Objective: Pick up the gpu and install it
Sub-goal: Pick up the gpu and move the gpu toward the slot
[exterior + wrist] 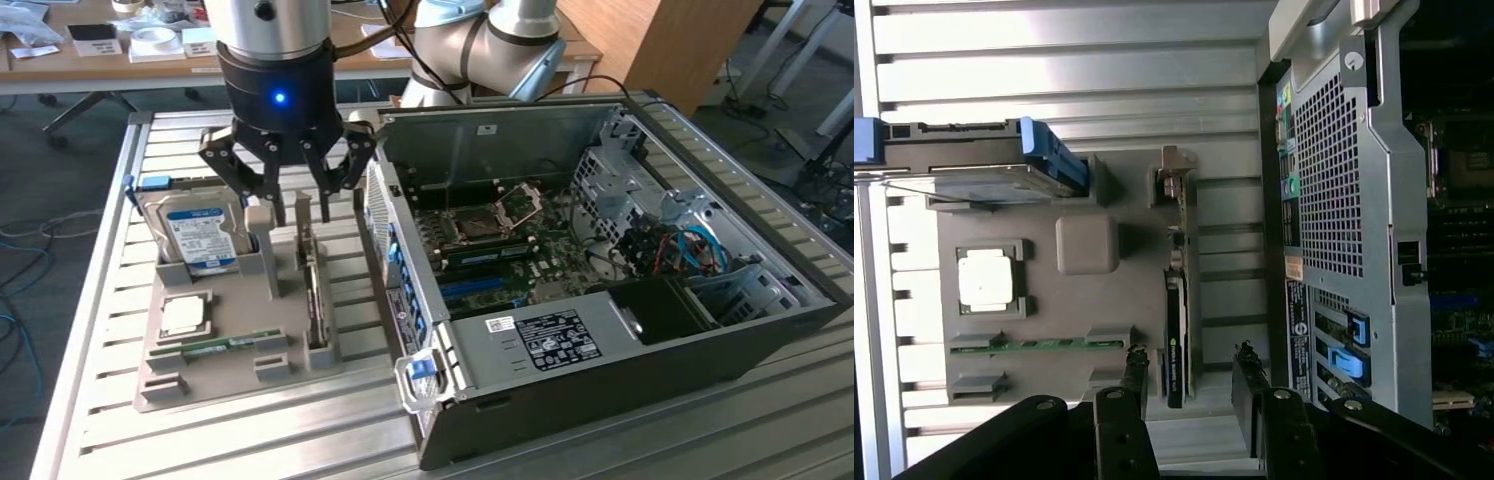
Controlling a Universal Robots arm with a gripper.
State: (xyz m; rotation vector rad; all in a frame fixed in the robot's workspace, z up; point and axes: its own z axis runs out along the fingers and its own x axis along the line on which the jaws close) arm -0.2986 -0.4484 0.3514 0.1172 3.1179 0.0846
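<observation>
The gpu [315, 290], a thin dark card with a pale metal end bracket, stands on edge in the tray [234, 300]. The gripper [300, 215] hovers above it, fingers apart.

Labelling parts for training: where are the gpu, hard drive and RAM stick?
gpu [1174, 340]: wrist view, dark board edge.
hard drive [200, 238]: exterior view, blue label.
RAM stick [230, 345]: exterior view, green board middle.
</observation>
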